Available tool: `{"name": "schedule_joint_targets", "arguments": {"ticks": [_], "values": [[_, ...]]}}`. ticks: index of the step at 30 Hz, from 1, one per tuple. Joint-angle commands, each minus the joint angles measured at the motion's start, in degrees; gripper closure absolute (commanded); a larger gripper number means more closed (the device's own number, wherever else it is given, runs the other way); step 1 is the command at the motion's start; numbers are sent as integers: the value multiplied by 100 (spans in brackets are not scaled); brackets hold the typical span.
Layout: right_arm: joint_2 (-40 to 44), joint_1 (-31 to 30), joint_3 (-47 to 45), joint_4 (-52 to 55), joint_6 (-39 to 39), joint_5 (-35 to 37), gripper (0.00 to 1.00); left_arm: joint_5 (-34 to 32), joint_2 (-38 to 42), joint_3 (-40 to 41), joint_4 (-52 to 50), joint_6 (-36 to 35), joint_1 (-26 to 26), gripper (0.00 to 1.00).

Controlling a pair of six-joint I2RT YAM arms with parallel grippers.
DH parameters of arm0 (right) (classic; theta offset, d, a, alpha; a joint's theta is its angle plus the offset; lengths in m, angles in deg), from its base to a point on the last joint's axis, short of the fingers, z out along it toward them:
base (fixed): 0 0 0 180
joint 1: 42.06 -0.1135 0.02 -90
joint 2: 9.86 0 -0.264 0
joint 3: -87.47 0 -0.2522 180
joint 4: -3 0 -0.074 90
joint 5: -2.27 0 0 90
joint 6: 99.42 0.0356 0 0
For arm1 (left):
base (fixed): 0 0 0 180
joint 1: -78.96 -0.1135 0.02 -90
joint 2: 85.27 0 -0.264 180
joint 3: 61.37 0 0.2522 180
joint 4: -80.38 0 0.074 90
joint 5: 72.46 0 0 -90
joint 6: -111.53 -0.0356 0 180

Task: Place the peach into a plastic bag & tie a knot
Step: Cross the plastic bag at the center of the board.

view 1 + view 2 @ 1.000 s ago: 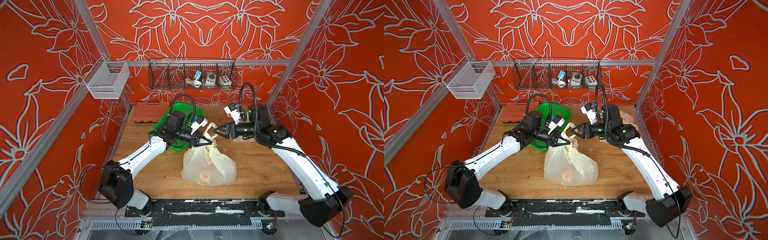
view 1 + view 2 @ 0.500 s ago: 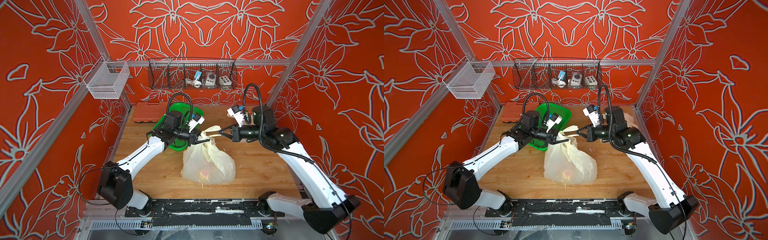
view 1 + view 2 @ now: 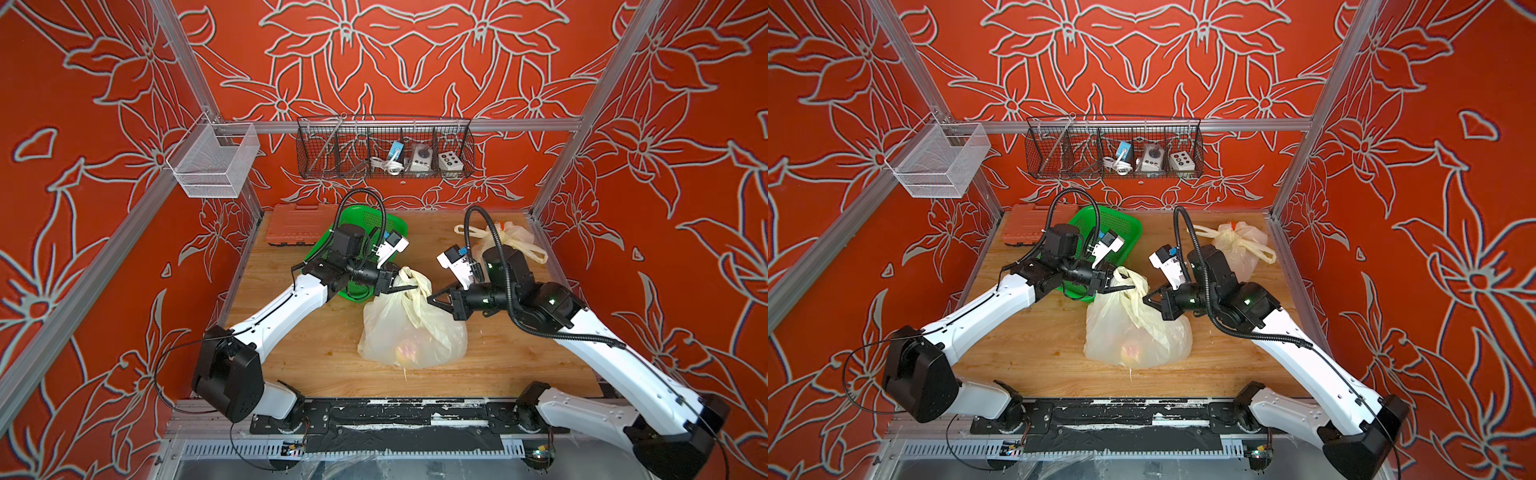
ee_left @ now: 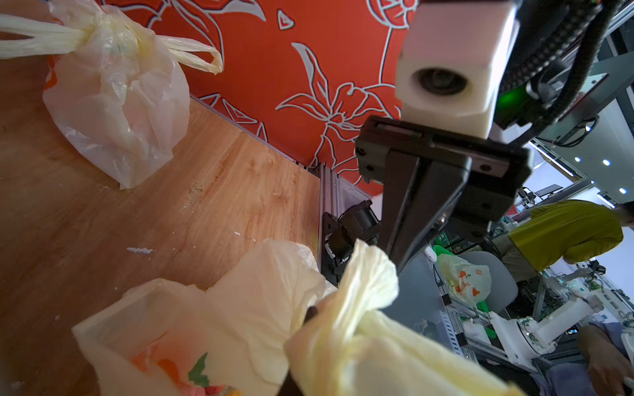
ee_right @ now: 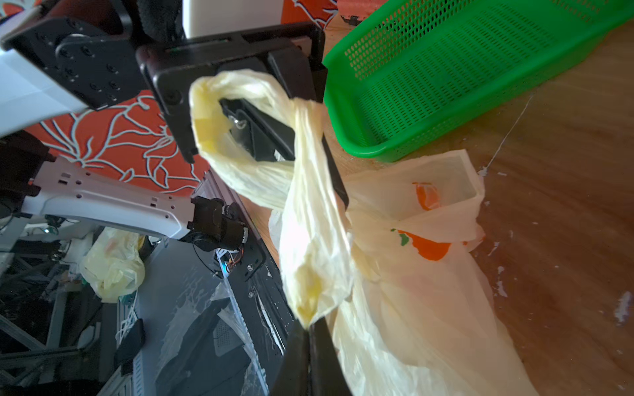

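The left fingers (image 3: 409, 288) were clenched on one handle loop (image 5: 247, 82) of the plastic bag (image 3: 411, 332), which sagged on the surface (image 3: 324, 345) below both sets of fingers, the peach (image 3: 409, 353) inside. The right fingers (image 3: 432, 297) looked pinched shut on the end of the crossing handle (image 5: 312, 212). Pulling them steadily apart, grips firm, should cinch the knot.

Orange floral walls (image 3: 415, 62); wooden tabletop (image 3: 324, 353); wire basket (image 3: 332, 153) behind.
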Motion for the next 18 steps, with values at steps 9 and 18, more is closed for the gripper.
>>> {"name": "schedule_joint_targets", "arguments": {"ticks": [9, 18], "values": [[-854, -922, -590, -1427, 1214, 878, 100, -424, 7, -276, -32, 381, -124, 98], [-994, -807, -895, -2354, 937, 817, 100, -160, 11, -257, -1265, 63, -142, 78]]}}
